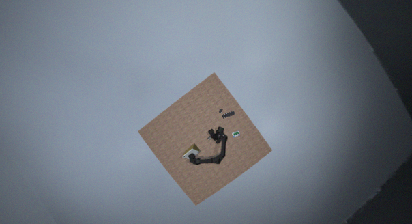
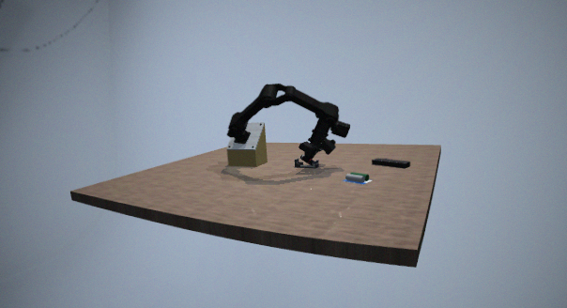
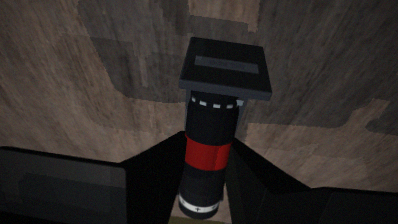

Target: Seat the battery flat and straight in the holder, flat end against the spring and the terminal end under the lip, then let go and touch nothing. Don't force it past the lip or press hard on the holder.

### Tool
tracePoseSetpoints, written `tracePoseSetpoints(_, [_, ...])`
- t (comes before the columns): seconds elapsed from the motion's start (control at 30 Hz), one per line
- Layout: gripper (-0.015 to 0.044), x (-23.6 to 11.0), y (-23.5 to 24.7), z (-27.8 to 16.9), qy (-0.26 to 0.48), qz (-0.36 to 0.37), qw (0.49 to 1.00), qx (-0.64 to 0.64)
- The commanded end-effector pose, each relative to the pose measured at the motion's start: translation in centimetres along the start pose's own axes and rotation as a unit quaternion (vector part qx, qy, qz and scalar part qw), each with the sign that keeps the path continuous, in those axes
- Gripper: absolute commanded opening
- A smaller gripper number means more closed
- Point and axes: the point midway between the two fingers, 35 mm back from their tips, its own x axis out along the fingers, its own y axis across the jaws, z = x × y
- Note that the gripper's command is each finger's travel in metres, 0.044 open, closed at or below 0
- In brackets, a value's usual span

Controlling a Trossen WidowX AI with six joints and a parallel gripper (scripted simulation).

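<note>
In the wrist view my gripper [image 3: 206, 142] is shut on the battery [image 3: 212, 125], a black cylinder with a red band. The battery points away from the camera. Its far end, ringed with white dashes, meets the edge of the holder's dark end block [image 3: 226, 67]. Its near end [image 3: 199, 205] carries a white ring with plus marks. The spring is hidden. In the exterior view the gripper [image 2: 307, 163] is low over the table, at the small holder. It also shows in the top view [image 1: 209, 138].
The arm's tan base block [image 2: 247, 146] [image 1: 191, 151] stands to the left. A green battery on a white and blue pad [image 2: 358, 177] [image 1: 235, 134] lies to the right. A black toothed strip [image 2: 390, 162] [image 1: 228, 114] lies further back right on the wooden table [image 2: 263, 209].
</note>
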Motion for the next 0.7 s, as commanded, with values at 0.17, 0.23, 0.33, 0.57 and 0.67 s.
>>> tracePoseSetpoints(0.17, [0.0074, 0.06, 0.16, 0.53, -0.030, 0.003, 1.000, 0.000])
tracePoseSetpoints(0.23, [0.0074, 0.08, 0.19, 0.56, -0.034, 0.003, 0.999, 0.000])
tracePoseSetpoints(0.33, [0.0074, 0.13, 0.22, 0.57, -0.041, 0.004, 0.999, -0.001])
tracePoseSetpoints(0.57, [0.0074, 0.26, 0.32, 0.58, -0.055, 0.006, 0.998, -0.003])
tracePoseSetpoints(0.67, [0.0074, 0.31, 0.35, 0.58, -0.062, 0.007, 0.998, -0.003])
